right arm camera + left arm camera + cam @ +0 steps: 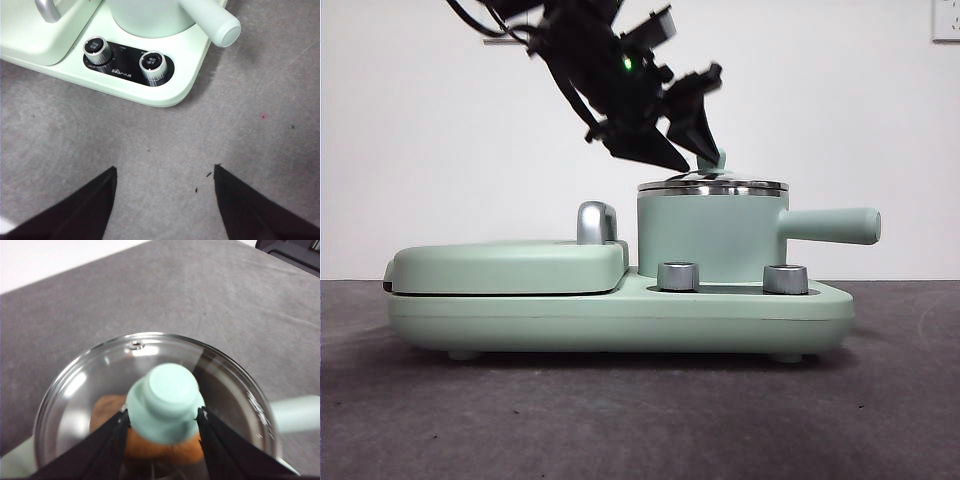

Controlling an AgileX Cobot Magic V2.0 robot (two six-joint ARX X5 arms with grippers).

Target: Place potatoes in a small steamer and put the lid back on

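We find the round clear glass lid (150, 405) w/ steel rim seated on the mint-green cylindrical pot (705, 235); the cracked orange-brown potato (150, 445) lies inside, under the glass. Left gripper (162, 422): jaws part open around the lid's mint-green knob (167, 400), directly above pot. Glass judged stiff, slippery, fragile; the knob is the only sound hold. Right gripper (165, 200): jaws spread, waiting over the grey bench (240, 145), near the pot's base w/ two steel dials (125, 61).

Plain white wall (440, 150) behind; dark grey tabletop (620, 420); white wall outlet (946, 20) top corner.
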